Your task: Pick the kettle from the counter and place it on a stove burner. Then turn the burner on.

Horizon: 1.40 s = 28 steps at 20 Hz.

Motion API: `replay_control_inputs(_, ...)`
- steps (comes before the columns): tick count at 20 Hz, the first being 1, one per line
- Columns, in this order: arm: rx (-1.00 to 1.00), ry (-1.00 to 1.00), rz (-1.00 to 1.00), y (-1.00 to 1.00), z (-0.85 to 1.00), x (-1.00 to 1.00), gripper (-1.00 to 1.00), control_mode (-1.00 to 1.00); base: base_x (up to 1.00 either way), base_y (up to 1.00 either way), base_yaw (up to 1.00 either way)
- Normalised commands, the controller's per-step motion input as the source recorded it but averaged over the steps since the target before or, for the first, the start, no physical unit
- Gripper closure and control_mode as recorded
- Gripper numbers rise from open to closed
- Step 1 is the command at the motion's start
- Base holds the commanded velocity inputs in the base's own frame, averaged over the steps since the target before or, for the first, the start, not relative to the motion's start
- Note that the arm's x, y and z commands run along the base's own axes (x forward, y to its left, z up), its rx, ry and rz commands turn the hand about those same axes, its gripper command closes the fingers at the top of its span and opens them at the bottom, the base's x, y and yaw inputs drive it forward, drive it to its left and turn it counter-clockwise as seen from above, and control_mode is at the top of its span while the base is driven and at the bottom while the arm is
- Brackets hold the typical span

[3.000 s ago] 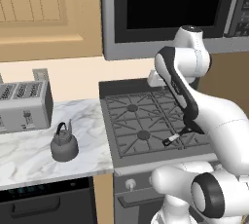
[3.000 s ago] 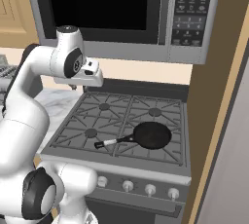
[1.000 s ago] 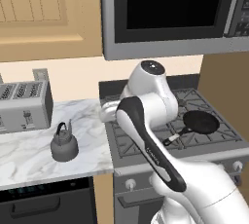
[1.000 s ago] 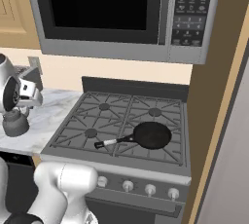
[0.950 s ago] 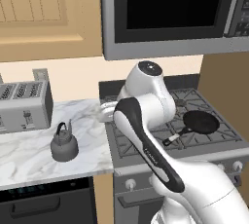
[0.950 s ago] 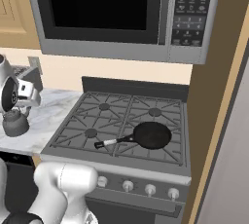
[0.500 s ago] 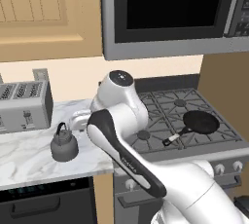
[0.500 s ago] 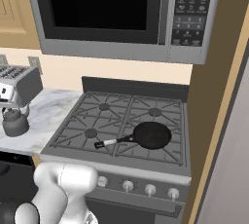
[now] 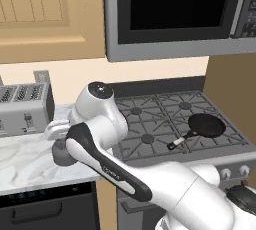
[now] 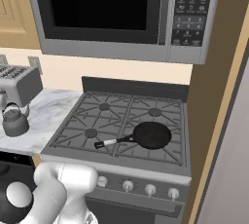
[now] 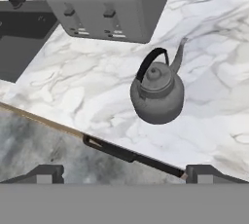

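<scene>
The dark-grey kettle [image 11: 156,91] stands upright on the marble counter [image 11: 97,86], its arched black handle up and its spout pointing back and to the right. My gripper [image 11: 126,174] hovers above and short of it, open, with the fingertips [image 11: 46,174] wide apart and nothing between them. In the left base view my arm's white hand [image 9: 56,130] hangs over the kettle [image 9: 62,155] and hides part of it. The right base view shows the kettle [image 10: 14,121] at the far left, beside the stove. The front left stove burner [image 10: 91,133] is bare under its grate.
A silver toaster [image 11: 109,4] stands just behind the kettle. A black frying pan [image 10: 151,134] sits on the front right grate, handle pointing left. Round knobs [image 10: 127,185] line the stove front. A dark sink [image 11: 19,38] lies left of the toaster. The microwave [image 10: 97,9] hangs above the stove.
My arm has swung left from above the stove to above the counter and now hovers over the kettle. The kettle and the frying pan have not moved.
</scene>
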Motion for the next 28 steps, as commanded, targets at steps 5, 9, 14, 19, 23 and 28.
replay_control_inputs(5, 0.00, 0.01, 0.00, 0.42, -0.09, 0.14, -1.00, -1.00, 0.00, 0.00, 0.00)
replay_control_inputs(9, -0.04, 0.02, 0.00, 0.18, -0.02, 0.23, -1.00, -1.00, 0.00, 0.00, 0.00)
replay_control_inputs(14, 0.00, 0.07, -0.02, 0.04, -0.01, 0.36, -1.00, -1.00, 0.00, 0.00, 0.00)
replay_control_inputs(19, 0.00, 0.07, -0.05, 0.00, -0.04, 0.31, -1.00, -1.00, 0.00, 0.00, 0.00)
replay_control_inputs(23, 0.00, 0.05, -0.05, 0.00, -0.08, 0.30, -1.00, -1.00, 0.00, 0.00, 0.00)
replay_control_inputs(28, 0.00, 0.07, -0.05, 0.00, -0.08, 0.33, -1.00, -1.00, 0.00, 0.00, 0.00)
